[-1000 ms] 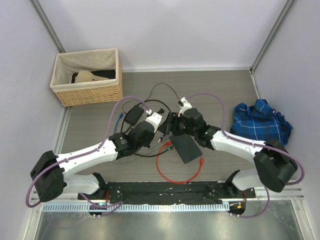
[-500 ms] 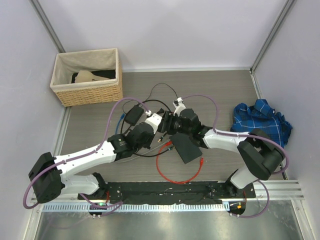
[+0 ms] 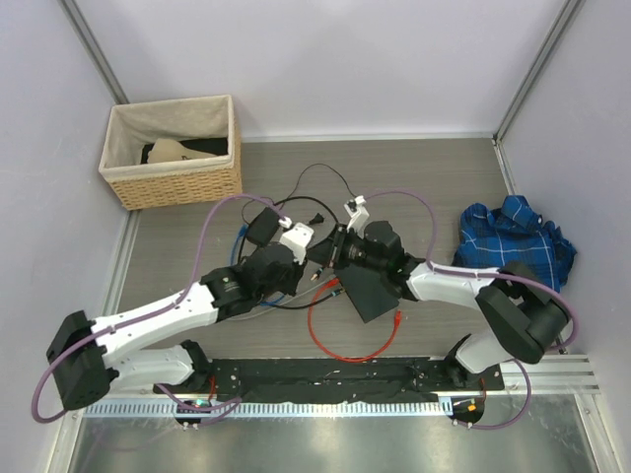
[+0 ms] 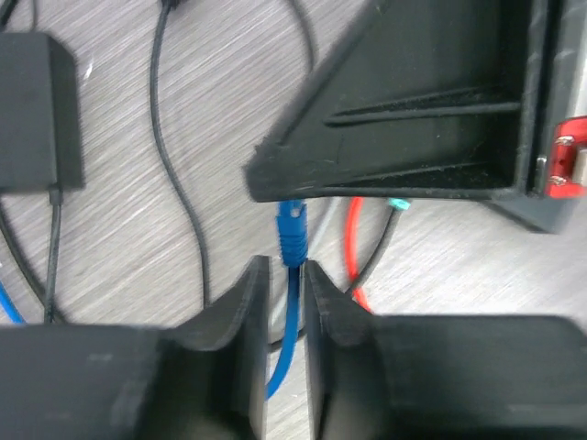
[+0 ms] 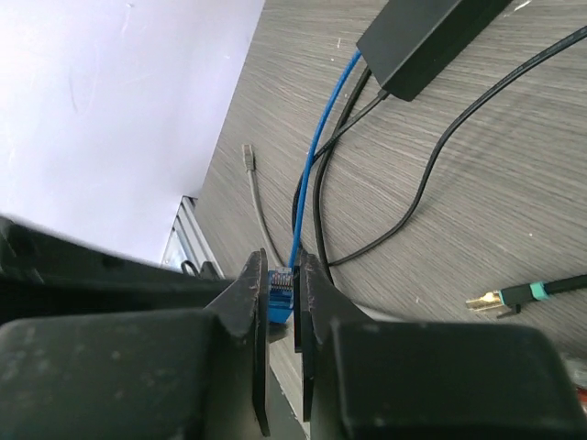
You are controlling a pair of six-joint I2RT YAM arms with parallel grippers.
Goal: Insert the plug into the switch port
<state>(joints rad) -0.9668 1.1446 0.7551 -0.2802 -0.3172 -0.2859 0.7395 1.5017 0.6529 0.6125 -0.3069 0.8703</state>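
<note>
The blue plug (image 5: 281, 295) sits pinched between the fingers of my right gripper (image 5: 282, 258), which is shut on it. Its blue cable runs away over the floor. In the left wrist view the same plug (image 4: 292, 231) pokes out just ahead of my left gripper (image 4: 286, 266). Those jaws stand slightly apart, with the thin blue cable passing loosely between them. From above, both grippers meet tip to tip: left gripper (image 3: 297, 270), right gripper (image 3: 333, 254). The switch (image 3: 373, 294), a flat dark box, lies just near-right of them, partly under the right arm.
A black power brick (image 3: 261, 229) with cords lies left of the grippers. A red cable (image 3: 340, 340) loops in front of the switch. A wicker basket (image 3: 168, 179) stands at the back left, and a blue checked cloth (image 3: 513, 241) lies at the right.
My right gripper has closed on the blue plug. My left gripper, shut a moment ago, has eased its jaws apart round the cable. The left arm has shifted slightly left.
</note>
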